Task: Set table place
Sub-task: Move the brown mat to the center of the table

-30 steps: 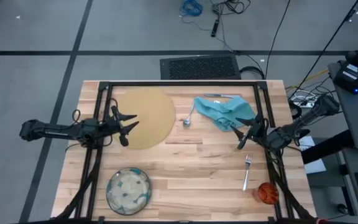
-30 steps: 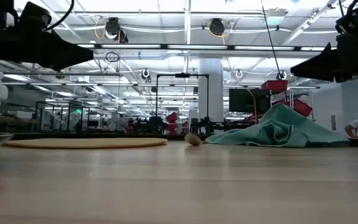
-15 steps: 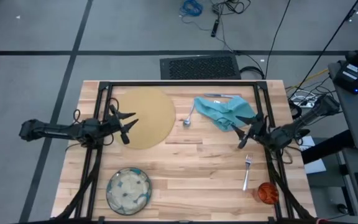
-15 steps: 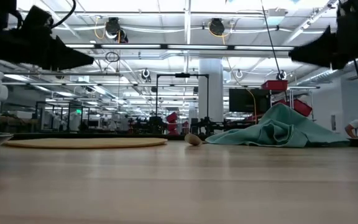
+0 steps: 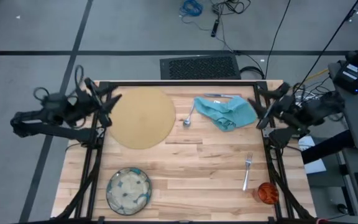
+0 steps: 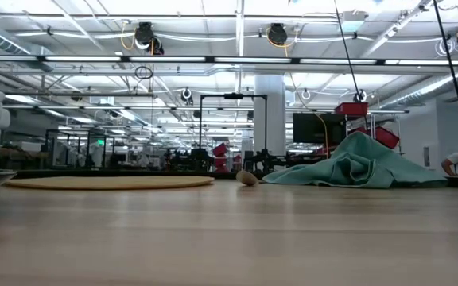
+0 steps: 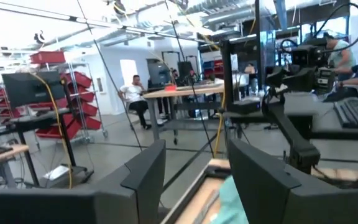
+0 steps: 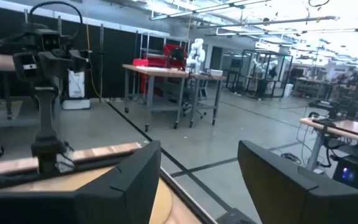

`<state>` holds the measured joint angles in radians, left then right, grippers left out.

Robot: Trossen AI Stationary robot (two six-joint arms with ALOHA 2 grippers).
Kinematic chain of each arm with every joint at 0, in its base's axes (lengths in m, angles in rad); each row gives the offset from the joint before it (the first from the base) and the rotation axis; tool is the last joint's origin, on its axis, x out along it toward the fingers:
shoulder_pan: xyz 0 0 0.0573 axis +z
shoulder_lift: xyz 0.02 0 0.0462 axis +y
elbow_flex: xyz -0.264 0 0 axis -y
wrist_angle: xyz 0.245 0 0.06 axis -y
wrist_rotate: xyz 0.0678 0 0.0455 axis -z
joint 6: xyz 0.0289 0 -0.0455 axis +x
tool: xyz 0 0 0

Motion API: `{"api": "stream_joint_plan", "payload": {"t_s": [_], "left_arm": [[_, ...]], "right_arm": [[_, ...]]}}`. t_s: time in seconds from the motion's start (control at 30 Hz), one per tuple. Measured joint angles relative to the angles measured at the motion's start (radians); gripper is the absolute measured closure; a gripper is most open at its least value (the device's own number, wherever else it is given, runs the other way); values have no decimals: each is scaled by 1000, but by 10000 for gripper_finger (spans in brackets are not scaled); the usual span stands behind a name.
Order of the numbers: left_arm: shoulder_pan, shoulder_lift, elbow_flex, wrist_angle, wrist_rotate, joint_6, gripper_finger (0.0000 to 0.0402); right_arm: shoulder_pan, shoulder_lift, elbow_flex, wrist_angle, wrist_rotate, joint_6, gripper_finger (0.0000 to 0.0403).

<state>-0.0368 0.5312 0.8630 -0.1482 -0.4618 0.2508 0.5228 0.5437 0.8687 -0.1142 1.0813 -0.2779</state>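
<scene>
Both arms have pulled back and lifted since a second ago, so that the low view no longer catches them; earlier the left gripper (image 5: pixel 107 102) hung over the mat's left edge, and now it sits at the table's (image 5: pixel 185 180) 10 o'clock corner, just off the mat's rim; its two fingers stand apart with nothing between them, as the left wrist view shows. Earlier the right gripper (image 5: pixel 261 107) hovered near the napkin's lower right, above the fork; now it is up by the table's 2 o'clock edge, just beside the napkin's right side, fingers spread and empty in the right wrist view.

On the table nothing has shifted; the round tan mat (image 5: pixel 143 117) lies at about 11 o'clock; the teal napkin (image 5: pixel 227 112) lies crumpled at about 1 o'clock, with a knife (image 5: pixel 219 96) just beyond its far edge; a spoon (image 5: pixel 188 117) lies between mat and napkin, its bowl toward the table's middle; the green patterned plate (image 5: pixel 128 190) sits at 7 o'clock, well apart from the mat; the fork (image 5: pixel 247 172) lies at 4 o'clock, and the orange cup (image 5: pixel 267 192) stands just beside the fork's handle end, near the 5 o'clock corner.

People sit at desks in the room behind, seen in the left wrist view.
</scene>
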Motion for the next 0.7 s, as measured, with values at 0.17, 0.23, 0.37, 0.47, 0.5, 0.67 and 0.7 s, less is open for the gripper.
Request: {"api": "stream_joint_plan", "payload": {"t_s": [0.17, 0.23, 0.37, 0.47, 0.5, 0.67, 0.7], "left_arm": [[0, 159, 234, -65, 0, 1, 239], [0, 221, 326, -124, -21, 1, 239], [14, 343, 500, -277, -100, 1, 239], [45, 436, 600, -343, -132, -8, 239], [55, 462, 624, -371, -134, -20, 239], [84, 558, 646, -549, -132, -91, 239], [83, 575, 640, -592, -149, -106, 239]], "right_arm": [[0, 84, 190, -58, -8, -19, 195], [0, 121, 258, -86, -8, -33, 195], [-10, 204, 401, -183, -3, -38, 195], [-54, 272, 495, -259, 3, -30, 195], [-71, 294, 523, -301, 12, -9, 195], [-166, 385, 582, -630, -56, 265, 195], [-186, 399, 582, -707, -77, 338, 195]]}}
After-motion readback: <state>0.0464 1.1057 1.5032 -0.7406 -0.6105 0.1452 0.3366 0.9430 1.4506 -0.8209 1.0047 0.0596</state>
